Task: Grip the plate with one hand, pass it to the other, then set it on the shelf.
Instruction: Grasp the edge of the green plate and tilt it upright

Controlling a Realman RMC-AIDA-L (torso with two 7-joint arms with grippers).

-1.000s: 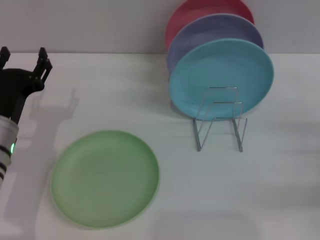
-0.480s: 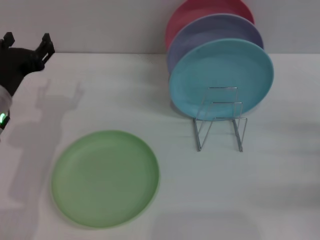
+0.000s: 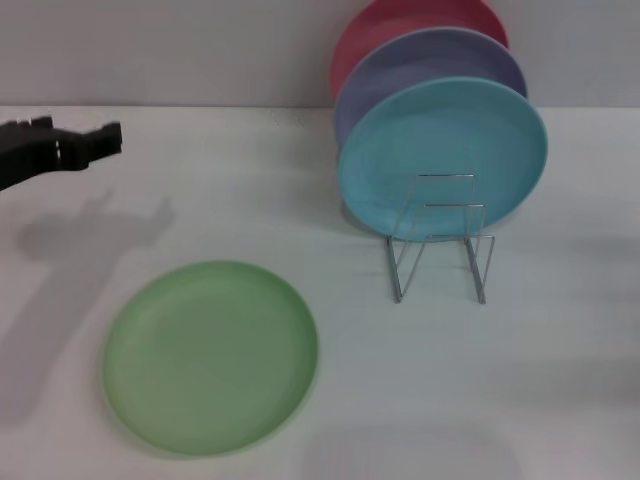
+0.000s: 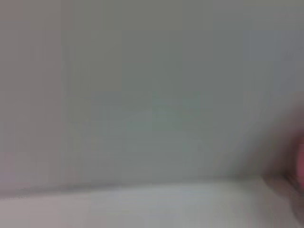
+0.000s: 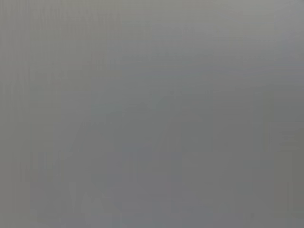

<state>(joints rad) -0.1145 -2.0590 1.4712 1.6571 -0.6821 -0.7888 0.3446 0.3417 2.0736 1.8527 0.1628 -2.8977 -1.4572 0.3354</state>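
The light green plate (image 3: 210, 355) lies flat on the white table (image 3: 560, 380) at the front left. The silver wire shelf (image 3: 440, 240) stands to its right, with its front loops bare. My left gripper (image 3: 75, 135) hangs above the table at the far left, well behind the plate and apart from it, open and empty. The right gripper is out of view. The right wrist view shows only a plain grey surface. The left wrist view shows a blurred wall, the table edge and a bit of the pink plate.
A turquoise plate (image 3: 440, 155), a lavender plate (image 3: 430, 70) and a pink plate (image 3: 415, 25) stand upright in a row in the back of the shelf. A grey wall (image 3: 180, 50) runs along the table's far edge.
My left gripper has swung to the right and turned on its side; less of the arm shows at the left edge. The plate and shelf have not moved.
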